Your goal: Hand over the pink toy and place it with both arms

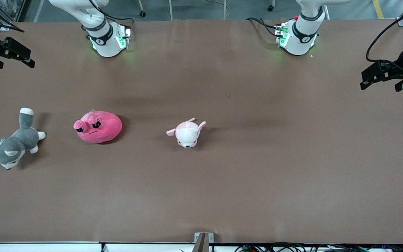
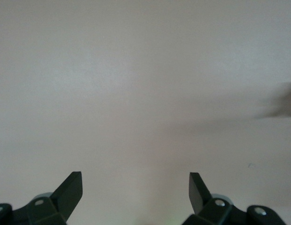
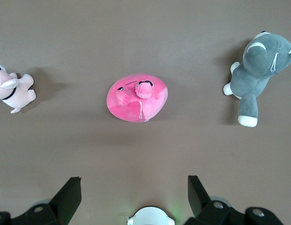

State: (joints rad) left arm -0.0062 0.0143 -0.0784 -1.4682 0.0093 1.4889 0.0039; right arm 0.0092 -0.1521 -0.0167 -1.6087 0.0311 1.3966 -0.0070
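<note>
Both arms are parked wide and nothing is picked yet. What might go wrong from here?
1. The pink toy lies between the grey dog and the white-and-pink plush; the open right gripper might catch the wrong one.
2. The toy is round and soft, so a shallow pinch may slip off.
3. The open left gripper sees only bare table, so the handover means a long reach.
</note>
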